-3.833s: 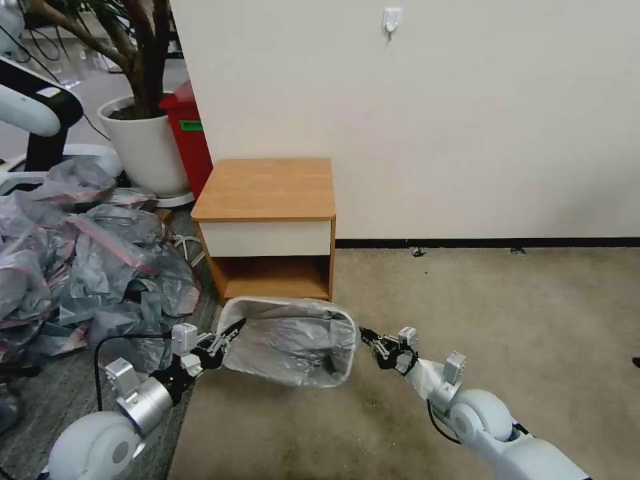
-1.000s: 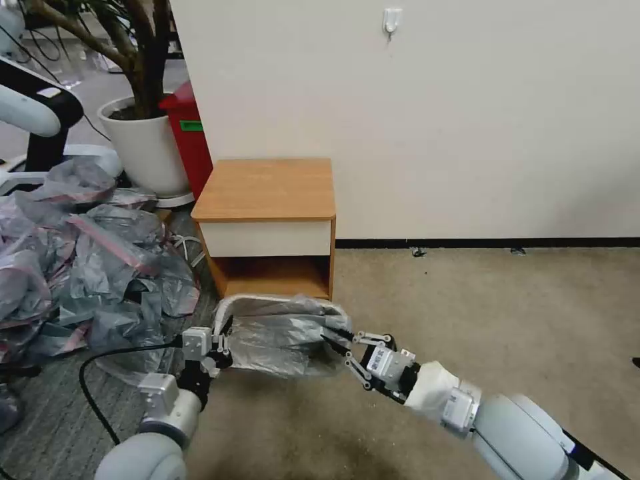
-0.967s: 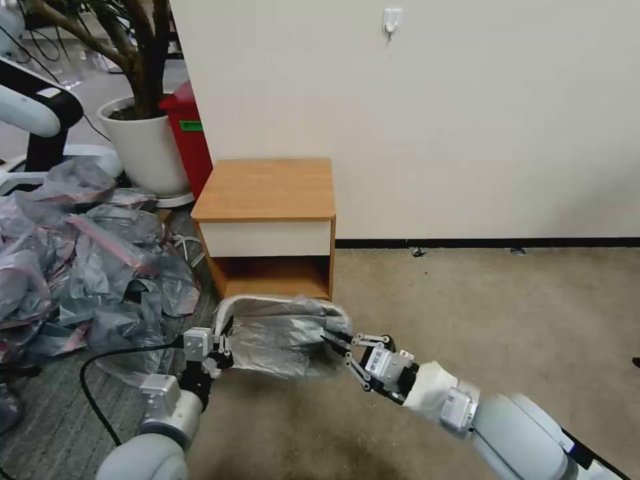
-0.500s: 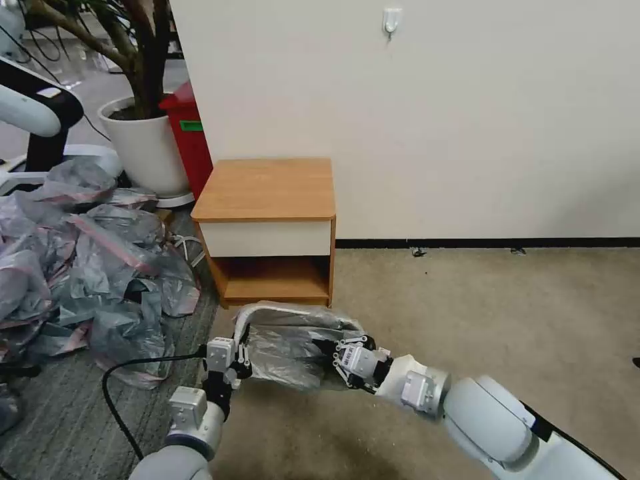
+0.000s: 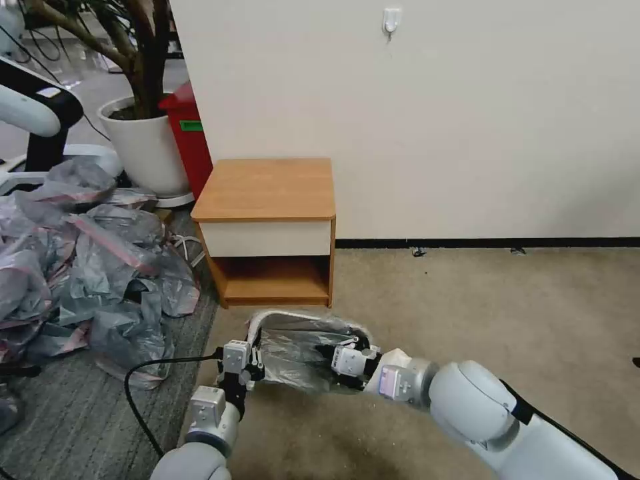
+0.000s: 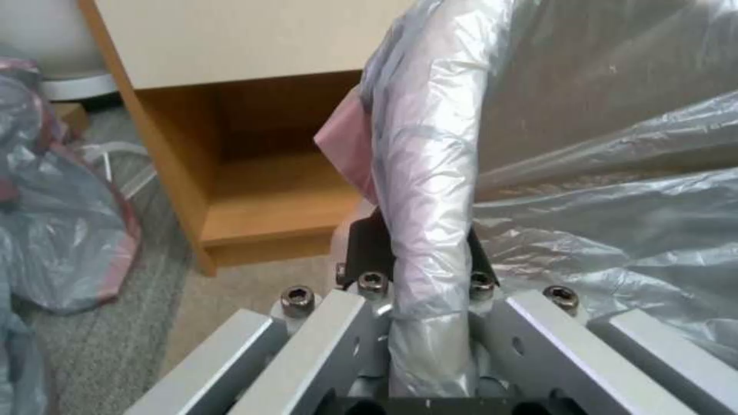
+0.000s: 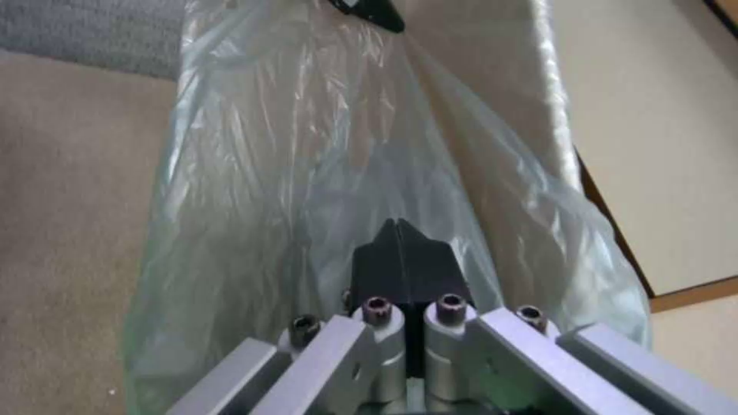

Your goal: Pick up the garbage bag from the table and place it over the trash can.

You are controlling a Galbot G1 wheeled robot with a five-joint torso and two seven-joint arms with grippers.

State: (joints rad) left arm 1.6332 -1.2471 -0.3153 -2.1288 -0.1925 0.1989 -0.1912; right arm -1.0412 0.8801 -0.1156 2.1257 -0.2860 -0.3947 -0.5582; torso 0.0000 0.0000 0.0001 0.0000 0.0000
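Head view: left end effector [image 5: 254, 363] clamps bag-wrapped trash can [image 5: 267, 319] rim, right end effector [image 5: 331, 361] pinches garbage bag [image 5: 293, 350] film shut; fitting step, next likely seating film over rim.

Translucent grey garbage bag [image 5: 293, 350] with pink rim; light-brown, white-fronted table [image 5: 267, 193].

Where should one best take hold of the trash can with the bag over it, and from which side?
Grip the trash can at its rolled rim on the robot's left side, with one jaw inside and one outside. The rim is a narrow, firm bar, while the garbage bag stretched over it is thin and loose. The left gripper holds it this way.
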